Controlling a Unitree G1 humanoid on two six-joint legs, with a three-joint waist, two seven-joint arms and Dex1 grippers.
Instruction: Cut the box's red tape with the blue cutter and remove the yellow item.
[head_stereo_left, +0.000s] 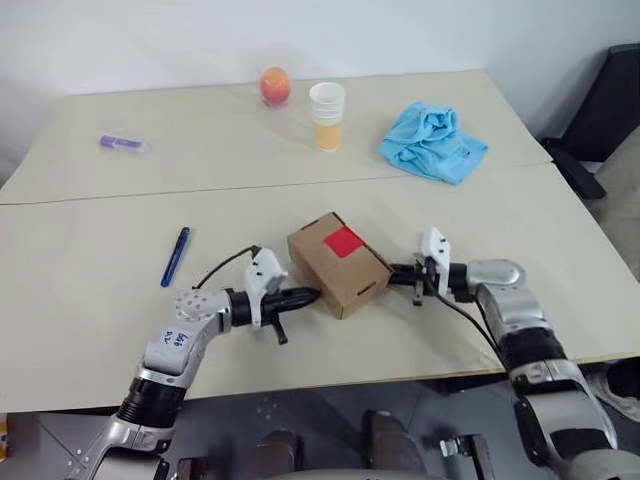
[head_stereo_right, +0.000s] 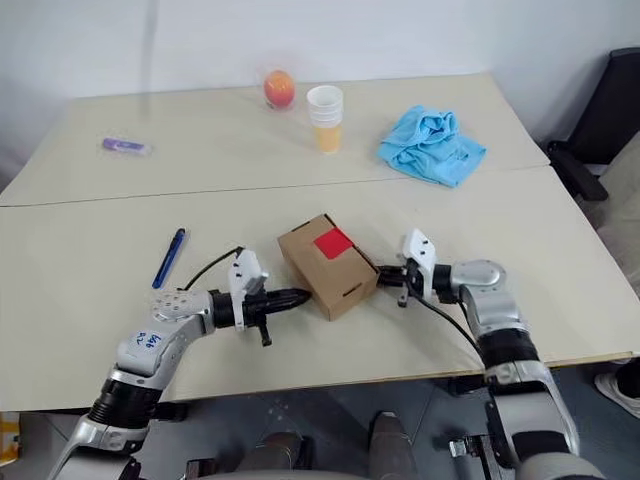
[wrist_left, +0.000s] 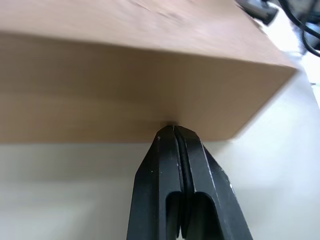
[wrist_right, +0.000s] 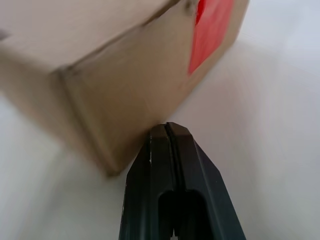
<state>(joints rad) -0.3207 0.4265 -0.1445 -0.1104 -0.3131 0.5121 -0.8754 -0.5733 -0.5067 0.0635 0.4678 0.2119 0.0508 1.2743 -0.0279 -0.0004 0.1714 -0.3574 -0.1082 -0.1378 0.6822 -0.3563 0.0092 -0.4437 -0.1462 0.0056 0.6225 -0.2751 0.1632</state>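
Note:
The brown box (head_stereo_left: 338, 264) lies mid-table with the red tape (head_stereo_left: 344, 241) on its lid. My left gripper (head_stereo_left: 312, 294) is shut, its tip against the box's left side (wrist_left: 150, 90). From the other side my right gripper (head_stereo_left: 395, 270) is shut too, with its tip at the box's right end (wrist_right: 115, 100). The blue cutter (head_stereo_left: 175, 256) lies on the table to the left of the box, apart from both grippers. The yellow item is hidden.
A crumpled blue cloth (head_stereo_left: 433, 141) lies at the back right. Stacked paper cups (head_stereo_left: 327, 115) and an orange-red fruit (head_stereo_left: 275, 86) stand at the back centre. A purple stick (head_stereo_left: 122, 143) lies at the back left. A seam (head_stereo_left: 150, 190) runs between the two tabletops.

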